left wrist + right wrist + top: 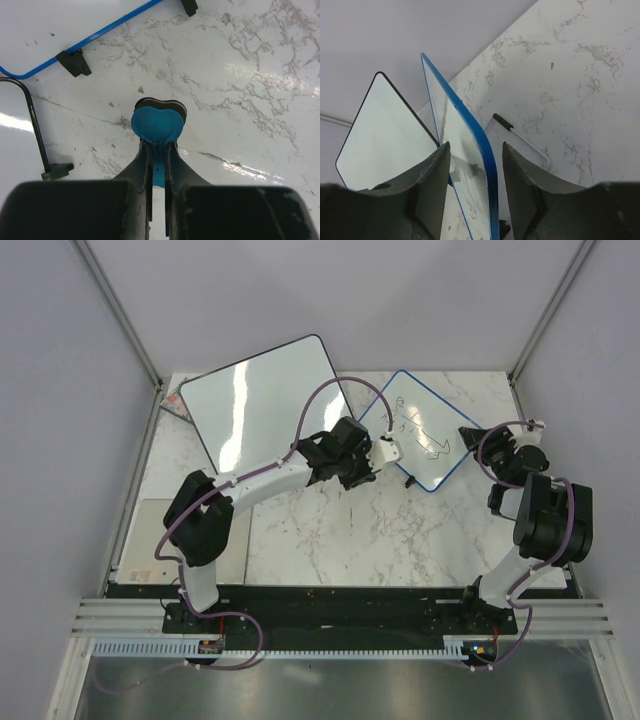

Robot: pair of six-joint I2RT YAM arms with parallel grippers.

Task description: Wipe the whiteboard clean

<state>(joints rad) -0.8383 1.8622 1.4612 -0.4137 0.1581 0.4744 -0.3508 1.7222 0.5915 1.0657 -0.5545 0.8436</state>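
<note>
On the marble table, whiteboard edge stands between right jaws.

Gloss all over this bench
Marble-look table shines; whiteboard glossy, blue frame; black-framed board at eleven o'clock mirrors light; blue eraser smooth plastic.

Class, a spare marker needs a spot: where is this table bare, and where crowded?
Bare marble table spreads from the blue-framed whiteboard to the near edge. Crowded at the back: black-framed whiteboard, left gripper with its eraser, right gripper at the blue frame.
</note>
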